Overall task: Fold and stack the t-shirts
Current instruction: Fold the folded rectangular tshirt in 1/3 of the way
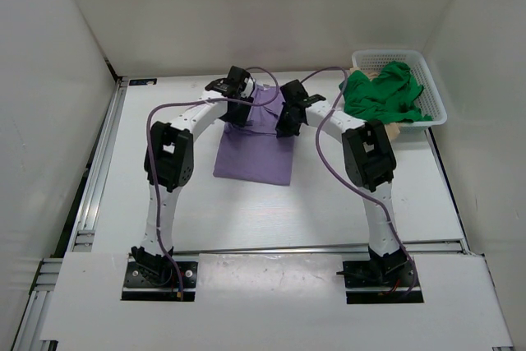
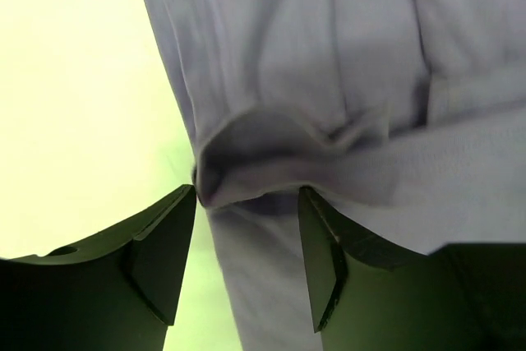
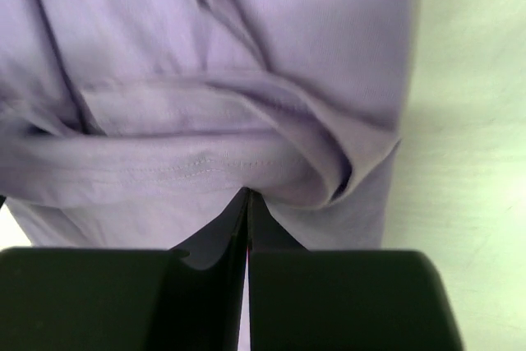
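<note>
A: What lay nearest the arm bases?

B: Bare white table (image 1: 329,203). Beyond that, mid-table, was the lavender t-shirt (image 1: 255,154). It lay flat, folded to a longish rectangle running away from the arms.

A: And the grippers?

B: Both were about midway along the shirt, side by side. On the left gripper (image 2: 246,199) the fingers stood apart. A rumpled fold of the lavender cloth sat between the tips, not pinched by them. On the right gripper (image 3: 247,199) the fingers were pressed together, tips against a rolled edge of the same shirt. I could not tell whether any cloth was caught between them.

A: The other shirts?

B: The green t-shirt (image 1: 385,94) was bunched in the white mesh basket (image 1: 386,54) at the far right corner, spilling over its left rim. A scrap of beige cloth (image 1: 394,130) showed at the basket's near edge. Too little of it was visible to note more.
</note>
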Tool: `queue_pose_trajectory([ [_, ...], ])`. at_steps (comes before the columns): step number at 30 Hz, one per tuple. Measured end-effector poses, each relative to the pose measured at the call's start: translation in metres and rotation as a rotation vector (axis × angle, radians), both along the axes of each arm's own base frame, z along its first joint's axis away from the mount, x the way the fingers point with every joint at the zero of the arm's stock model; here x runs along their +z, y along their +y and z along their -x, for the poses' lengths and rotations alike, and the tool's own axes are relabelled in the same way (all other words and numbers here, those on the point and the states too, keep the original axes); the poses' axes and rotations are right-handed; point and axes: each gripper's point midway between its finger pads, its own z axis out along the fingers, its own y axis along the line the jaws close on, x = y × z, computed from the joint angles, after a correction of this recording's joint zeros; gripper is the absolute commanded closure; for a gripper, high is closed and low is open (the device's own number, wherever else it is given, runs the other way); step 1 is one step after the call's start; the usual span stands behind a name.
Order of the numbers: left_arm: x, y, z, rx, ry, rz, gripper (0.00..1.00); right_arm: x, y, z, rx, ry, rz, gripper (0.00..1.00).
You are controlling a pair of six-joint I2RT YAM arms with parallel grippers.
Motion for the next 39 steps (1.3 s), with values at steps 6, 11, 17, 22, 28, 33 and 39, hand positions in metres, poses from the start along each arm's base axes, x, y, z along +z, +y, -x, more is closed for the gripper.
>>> queue_pose_trajectory([
  [6,-0.019,0.001,-0.031,0.034,-0.036,-0.024,0.32,0.013,-0.015,-0.037,-0.077,-0.071,0.014,0.98],
  [11,-0.032,0.014,-0.048,0.071,-0.038,-0.042,0.27,0.028,-0.027,-0.065,-0.129,-0.135,0.020,0.98],
  [17,-0.002,0.033,-0.071,0.120,-0.109,-0.019,0.21,0.036,-0.039,-0.075,-0.138,-0.169,0.043,0.97],
  [22,0.026,0.047,-0.078,0.144,-0.158,0.019,0.33,0.035,-0.050,-0.044,-0.091,-0.137,0.070,0.97],
  [28,0.030,0.029,-0.019,0.052,-0.061,0.092,0.70,0.035,-0.038,-0.009,-0.009,-0.098,0.046,0.98],
  [33,-0.003,-0.003,0.023,-0.043,0.066,0.109,0.77,0.029,-0.015,0.002,0.040,-0.068,-0.006,0.99],
  [39,-0.034,-0.002,0.022,-0.036,0.120,0.071,0.67,0.001,0.003,-0.016,0.039,-0.033,-0.032,0.99],
])
